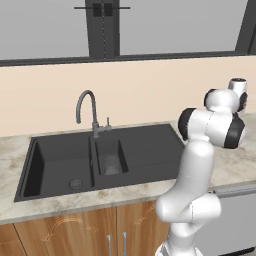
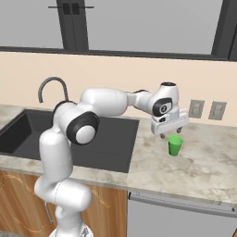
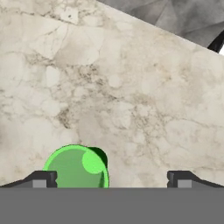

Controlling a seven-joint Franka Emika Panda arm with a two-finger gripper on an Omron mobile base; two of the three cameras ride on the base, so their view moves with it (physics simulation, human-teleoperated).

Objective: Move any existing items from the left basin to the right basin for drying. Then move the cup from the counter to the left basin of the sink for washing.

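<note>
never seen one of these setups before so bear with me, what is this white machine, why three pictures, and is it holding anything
It is a white robot arm in a simulated kitchen. Two pictures come from cameras riding on its base, behind it to the left and right. The third looks down from a camera on the hand itself. The gripper hangs over a small green cup that stands on the beige stone counter, right of the dark two-basin sink with its curved tap. Its jaws are open and hold nothing. In the hand view, the cup sits beside one fingertip, off-centre between the two.
</note>
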